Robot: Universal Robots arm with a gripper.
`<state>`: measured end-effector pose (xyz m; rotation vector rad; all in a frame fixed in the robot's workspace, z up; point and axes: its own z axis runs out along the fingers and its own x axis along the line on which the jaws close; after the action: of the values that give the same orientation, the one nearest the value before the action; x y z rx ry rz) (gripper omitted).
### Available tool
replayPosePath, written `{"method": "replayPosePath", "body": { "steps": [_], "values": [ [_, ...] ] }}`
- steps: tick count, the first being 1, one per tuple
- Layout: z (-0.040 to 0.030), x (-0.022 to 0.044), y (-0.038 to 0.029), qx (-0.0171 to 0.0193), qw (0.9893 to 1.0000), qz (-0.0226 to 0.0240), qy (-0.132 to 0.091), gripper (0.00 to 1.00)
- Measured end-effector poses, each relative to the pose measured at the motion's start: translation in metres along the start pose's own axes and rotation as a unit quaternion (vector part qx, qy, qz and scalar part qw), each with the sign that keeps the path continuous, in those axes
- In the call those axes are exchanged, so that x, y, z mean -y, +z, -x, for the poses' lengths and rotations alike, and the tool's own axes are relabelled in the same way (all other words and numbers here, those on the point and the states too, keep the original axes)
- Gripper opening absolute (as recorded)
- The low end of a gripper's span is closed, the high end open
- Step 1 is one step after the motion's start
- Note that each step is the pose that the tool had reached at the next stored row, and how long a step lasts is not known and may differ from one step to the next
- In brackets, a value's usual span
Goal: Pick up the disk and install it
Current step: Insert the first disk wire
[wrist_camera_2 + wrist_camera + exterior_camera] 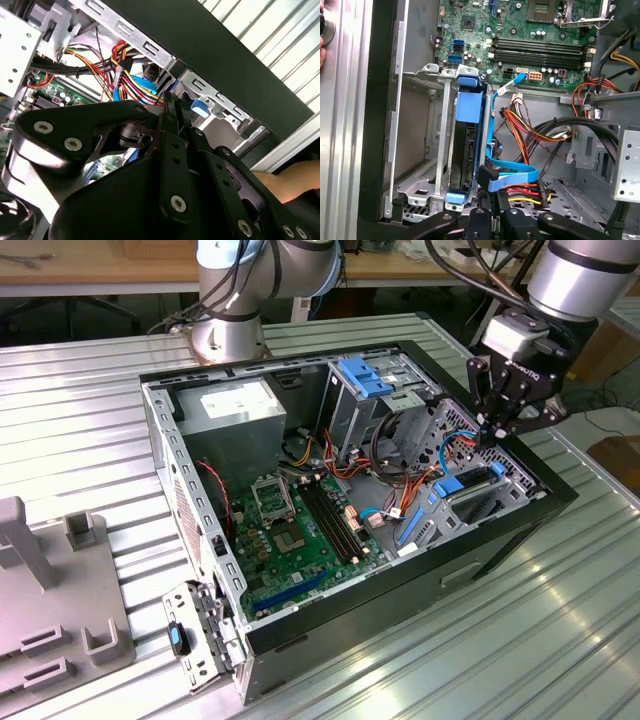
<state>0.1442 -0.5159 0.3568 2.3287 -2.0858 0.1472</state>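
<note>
Ribbed metal tabletop (560, 640) with an open PC case (350, 490) lying on it, motherboard (300, 530) facing up. Disk (469, 145) is seated upright in the metal drive bay (432, 150) at the case's corner. Gripper (497, 428) hangs right above that bay with its fingers closed on a drive cable.

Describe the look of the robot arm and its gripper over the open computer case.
The arm is built of silver-grey tubular links, with a pale blue ring at the joint above its round base. Black cables run along it. The gripper has a black body bearing white lettering, and matte black linkage fingers with bright screws.
</note>
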Motion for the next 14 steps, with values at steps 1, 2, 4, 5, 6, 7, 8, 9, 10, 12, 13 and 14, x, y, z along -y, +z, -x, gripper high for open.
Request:
{"method": "replayPosePath", "body": {
  "steps": [1, 2, 4, 5, 6, 7, 8, 9, 10, 12, 13, 14],
  "values": [
    [-0.0009, -0.0001, 0.0001, -0.0001, 1.0, 0.0, 0.001, 0.16],
    [-0.003, -0.0005, 0.0004, 0.0, 1.0, -0.0005, 0.001, 0.16],
    [-0.0094, -0.0025, 0.0012, 0.0008, 1.0, -0.0027, 0.001, 0.16],
    [-0.01, -0.0044, 0.0013, 0.0007, 1.0, -0.0051, 0.001, 0.16],
    [-0.0099, -0.0063, 0.0013, 0.0004, 1.0, -0.009, 0.001, 0.16],
    [-0.0096, -0.0105, 0.002, -0.0002, 0.9998, -0.0184, 0.002, 0.16],
    [-0.0093, -0.0124, 0.003, -0.0006, 0.9997, -0.0231, 0.002, 0.16],
    [-0.0092, -0.0127, 0.0036, -0.0012, 0.9997, -0.0238, 0.006, 0.16],
    [-0.0091, -0.0127, 0.004, -0.002, 0.9996, -0.0231, 0.015, 0.16],
    [-0.0091, -0.0128, 0.0047, -0.0035, 0.9991, -0.0215, 0.036, 0.16],
    [-0.0091, -0.0128, 0.0053, -0.0043, 0.9987, -0.0207, 0.046, 0.16],
    [-0.0092, -0.0129, 0.006, -0.0045, 0.9985, -0.0204, 0.05, 0.16]
  ]
}}
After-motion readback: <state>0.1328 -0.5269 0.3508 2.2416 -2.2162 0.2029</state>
